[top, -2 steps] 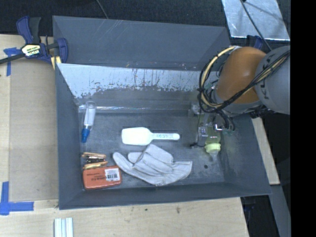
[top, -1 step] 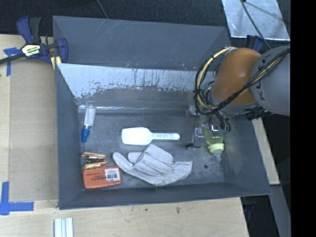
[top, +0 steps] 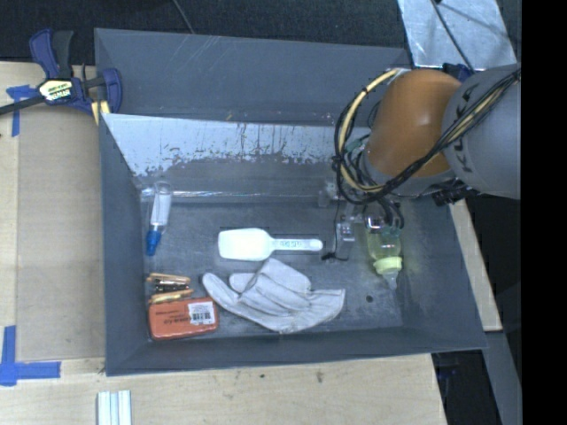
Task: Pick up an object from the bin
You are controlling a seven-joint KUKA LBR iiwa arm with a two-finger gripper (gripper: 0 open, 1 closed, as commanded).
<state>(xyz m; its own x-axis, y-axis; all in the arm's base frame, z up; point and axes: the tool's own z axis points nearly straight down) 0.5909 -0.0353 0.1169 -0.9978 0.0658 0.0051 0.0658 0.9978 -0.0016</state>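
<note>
**Tool** (top: 359, 235): sat right of centre in the frame, beneath the arm's orange cover, low over the floor of the grey bin (top: 266, 351). Whether it was released or clenched could not be told, and nothing could be confirmed in its grasp.

**Nearest things:**
- Small yellow-green bottle (top: 386, 255), just right of the tool.
- White scoop (top: 252, 243), at frame centre, its thin handle pointing at the tool and ending just left of it.

**Remainder:**
- White glove (top: 276, 297), lower centre, just below the scoop.
- Orange box (top: 182, 318), lower left.
- Clear tube with a blue cap (top: 158, 217), left.

**Risks, as judged:**
- The tool stood between bottle and scoop handle rather than squarely over either. A closure there might have caught nothing, or clipped only the handle tip and let the scoop swing loose.
- The bottle looked rounded and light. A glancing contact could have rolled it toward the right wall, out of easy reach.
- Pressing down on the hard floor could have jammed the tool.
</note>
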